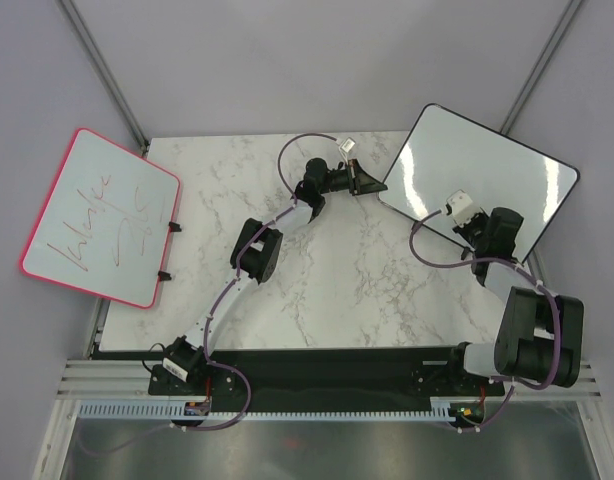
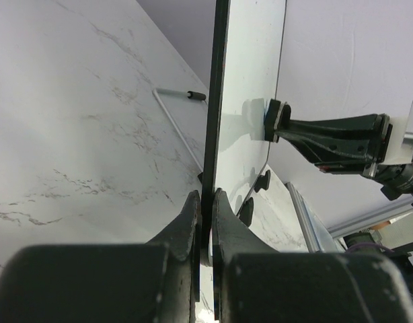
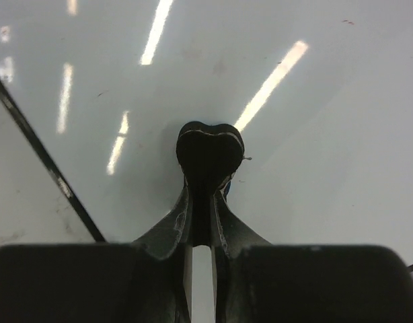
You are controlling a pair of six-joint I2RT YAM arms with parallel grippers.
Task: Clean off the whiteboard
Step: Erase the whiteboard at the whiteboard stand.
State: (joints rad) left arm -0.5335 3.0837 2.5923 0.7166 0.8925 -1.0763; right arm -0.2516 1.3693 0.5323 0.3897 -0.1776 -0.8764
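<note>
The whiteboard (image 1: 507, 170) with the thin black frame stands tilted up at the table's far right, its face wiped white. My left gripper (image 1: 370, 183) is shut on its left frame edge; in the left wrist view the jaws (image 2: 206, 205) pinch the black rim of the whiteboard (image 2: 250, 67). My right gripper (image 1: 453, 207) is shut on a small dark eraser (image 3: 210, 148) pressed flat against the board's face (image 3: 314, 134). From the left wrist view the eraser (image 2: 272, 121) touches the board partway up. No writing shows near the eraser.
A pink-framed whiteboard (image 1: 102, 215) with red scribbles hangs over the marble table's (image 1: 337, 270) left edge. A thin metal rod with a black tip (image 2: 179, 94) lies behind the held board. Grey walls stand close on both sides.
</note>
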